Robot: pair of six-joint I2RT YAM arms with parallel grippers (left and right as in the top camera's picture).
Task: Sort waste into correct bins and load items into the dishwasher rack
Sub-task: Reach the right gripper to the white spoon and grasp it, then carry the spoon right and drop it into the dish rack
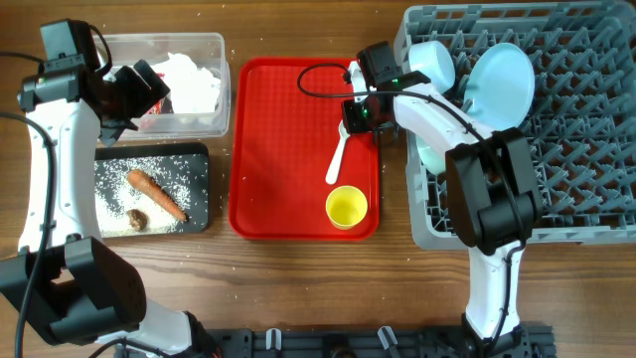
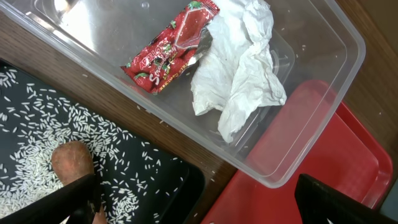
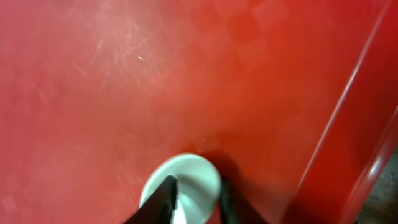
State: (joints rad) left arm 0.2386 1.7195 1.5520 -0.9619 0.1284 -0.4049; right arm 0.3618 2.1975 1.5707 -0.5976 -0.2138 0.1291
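Note:
My right gripper is closing on the bowl end of the white spoon, which lies on the red tray. The yellow cup stands on the same tray. The pale blue plate, blue bowl and mint bowl are in the grey rack. My left gripper is open and empty over the clear tub, which holds the red wrapper and tissue.
The black tray holds rice, the carrot and the brown lump. A black cable loops over the red tray. My right arm crosses the rack's left edge.

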